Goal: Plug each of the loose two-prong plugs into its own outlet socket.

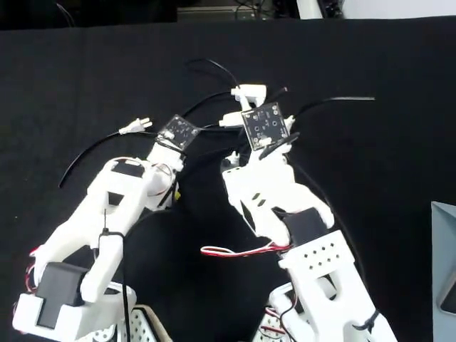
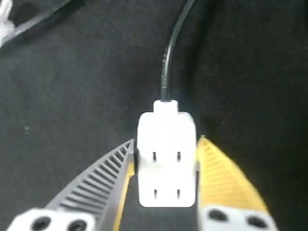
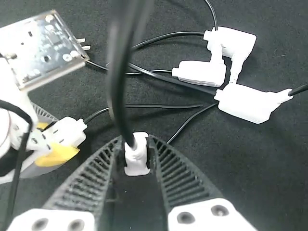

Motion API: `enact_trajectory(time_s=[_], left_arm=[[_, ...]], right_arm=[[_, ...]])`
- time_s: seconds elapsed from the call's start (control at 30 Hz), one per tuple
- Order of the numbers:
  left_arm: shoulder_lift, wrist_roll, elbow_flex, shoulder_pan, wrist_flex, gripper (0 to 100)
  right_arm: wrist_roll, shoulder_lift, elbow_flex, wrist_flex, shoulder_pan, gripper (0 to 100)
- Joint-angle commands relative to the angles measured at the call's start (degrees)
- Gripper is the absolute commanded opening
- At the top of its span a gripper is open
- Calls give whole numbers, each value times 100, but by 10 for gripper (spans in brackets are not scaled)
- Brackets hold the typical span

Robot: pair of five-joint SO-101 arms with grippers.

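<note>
A white outlet socket point(image 2: 167, 159) with two pairs of slots sits between the grey and yellow fingers of my left gripper point(image 2: 166, 142), which is opening around it; its black cable runs away from the jaws. My right gripper point(image 3: 134, 139) is shut on a small white plug point(image 3: 135, 156) with a thick black cable rising out of it. In the right wrist view the socket point(image 3: 60, 134) lies close beside the right gripper, a short gap apart. A loose two-prong plug point(image 1: 135, 127) lies on the black table beyond the left arm point(image 1: 121, 192).
Three more white plug or socket bodies point(image 3: 231, 41), point(image 3: 199, 72), point(image 3: 250, 101) lie clustered beyond the right gripper, joined by thin black cables point(image 3: 159, 106) that cross the cloth. The right arm point(image 1: 271, 192) stands near the middle. A blue-grey box edge point(image 1: 445, 263) shows at the right.
</note>
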Motion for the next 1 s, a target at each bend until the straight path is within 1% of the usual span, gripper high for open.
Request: enact_trajectory(time_s=[0.0, 0.13, 0.27, 0.33, 0.53, 0.63, 0.73, 0.9, 0.97], left_arm=[[-343, 62, -444, -136, 897, 270], [-1064, 79, -664, -171, 1600, 273], [-1978, 132, -637, -541, 2022, 274], [-2426, 413, -629, -910, 2242, 273], [-3376, 1776, -549, -2360, 2910, 271], [-3771, 2136, -84, -2826, 2804, 271], [-4264, 2330, 479, -3046, 2497, 271], [-5187, 2497, 1393, -3099, 1908, 271], [-5495, 2497, 1692, -3046, 1697, 271]], right_arm=[[44, -145, -136, -149, 79, 12], [44, -145, -136, -149, 79, 12], [62, -136, -136, -141, 26, 12], [255, -136, -127, -149, -114, 12], [360, -75, -84, -158, -633, 12], [360, 215, -101, -158, -1152, 12], [360, 646, -198, -325, -1635, 12], [387, 1358, -286, -897, -2215, 12], [624, 1657, -374, -1064, -2365, 12]])
